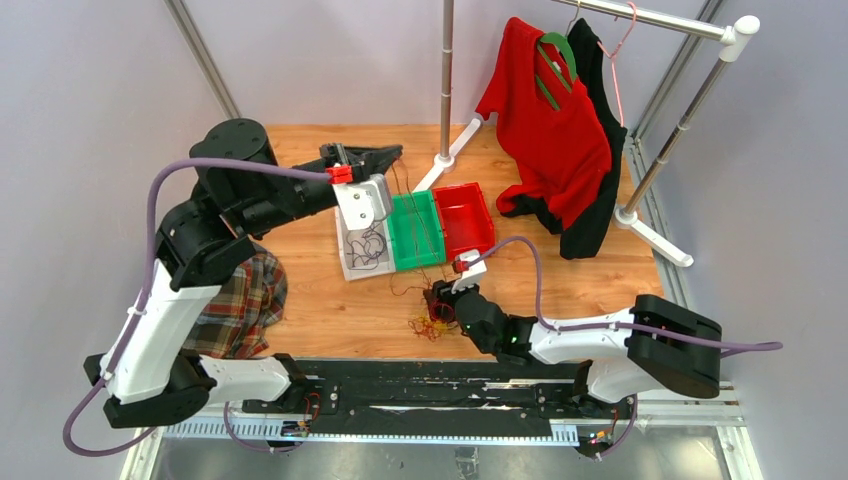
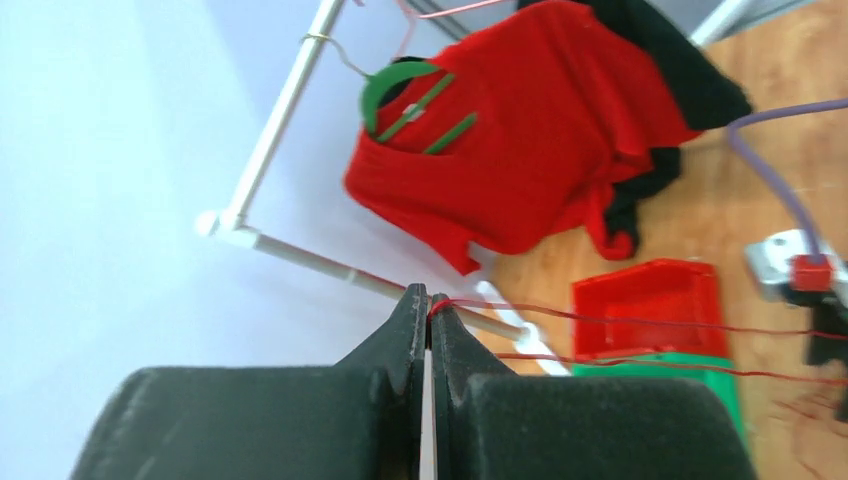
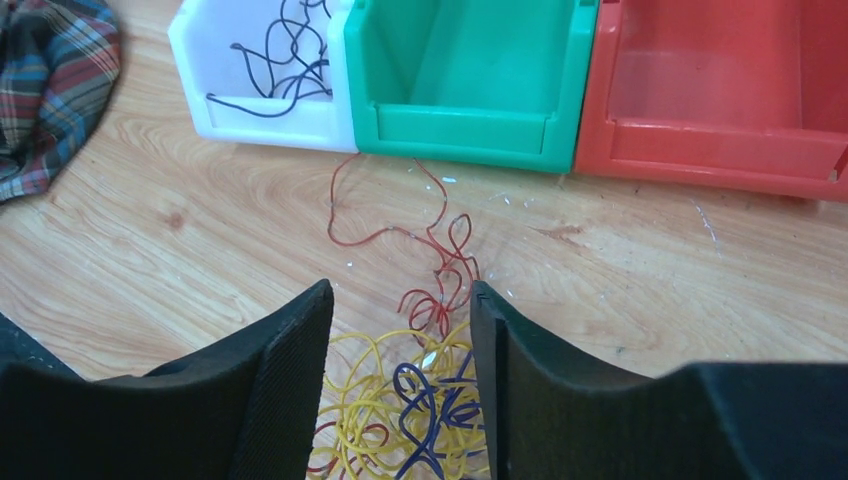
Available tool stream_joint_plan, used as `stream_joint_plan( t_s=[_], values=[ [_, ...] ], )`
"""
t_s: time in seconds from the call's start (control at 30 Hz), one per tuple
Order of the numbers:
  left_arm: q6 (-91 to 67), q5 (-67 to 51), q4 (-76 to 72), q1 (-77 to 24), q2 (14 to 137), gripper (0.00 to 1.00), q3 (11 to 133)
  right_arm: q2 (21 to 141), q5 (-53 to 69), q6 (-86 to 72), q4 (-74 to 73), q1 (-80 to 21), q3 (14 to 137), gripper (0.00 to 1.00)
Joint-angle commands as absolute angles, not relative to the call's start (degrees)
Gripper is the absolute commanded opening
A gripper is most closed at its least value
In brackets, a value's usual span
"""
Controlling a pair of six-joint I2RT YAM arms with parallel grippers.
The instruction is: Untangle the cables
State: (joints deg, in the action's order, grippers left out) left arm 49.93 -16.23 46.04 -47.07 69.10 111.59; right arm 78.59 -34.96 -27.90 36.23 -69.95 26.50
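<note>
The cables form a tangle [image 1: 430, 322] of yellow, dark blue-purple and red strands on the wooden table in front of the bins. In the right wrist view the tangle [image 3: 420, 410] lies between and below the fingers of my right gripper [image 3: 400, 290], which is open just above it. A loose red strand [image 3: 440, 250] runs from the tangle toward the green bin. My left gripper [image 1: 392, 153] is raised over the bins and shut on a thin red cable [image 2: 620, 320] pinched at its fingertips [image 2: 428, 300]. Dark cables [image 3: 280, 60] lie in the white bin.
Side by side stand a white bin [image 1: 350, 268], a green bin [image 1: 420, 255] and a red bin [image 1: 468, 240]. A plaid cloth [image 1: 240, 300] lies at the left. A clothes rack holding red and black shirts [image 1: 555, 130] stands at the back right, its white foot [image 1: 445, 160] near the bins.
</note>
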Motion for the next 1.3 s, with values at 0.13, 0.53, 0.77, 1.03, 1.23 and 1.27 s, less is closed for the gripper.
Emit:
stream_joint_plan(
  t_s=[0.13,0.53,0.77,1.03,1.23,1.27],
  values=[
    [57.9,-5.8,2.2,-47.4,63.5,0.0,104.1,77.5,-34.7,-28.1,31.1,-69.3,23.5,0.62],
    [61.9,-5.3,-13.2,-47.4,65.5,0.0,106.0,75.6,-34.1,-26.3,29.8,-69.3,23.8,0.63],
    [61.9,-8.7,-13.7,-47.4,67.2,0.0,109.5,76.5,-33.8,-26.5,28.3,-69.3,24.2,0.64],
    [60.6,-10.7,-13.0,-47.4,67.9,0.0,111.4,71.8,-33.2,-24.2,25.2,-69.3,25.9,0.65],
    [61.1,-13.8,-12.1,-47.4,66.1,0.0,107.3,60.4,-28.5,-17.1,20.0,-69.6,31.9,0.67],
    [61.3,-14.0,-12.1,-47.4,66.1,0.0,107.2,58.9,-27.3,-15.3,20.9,-69.9,32.5,0.67]
  ],
)
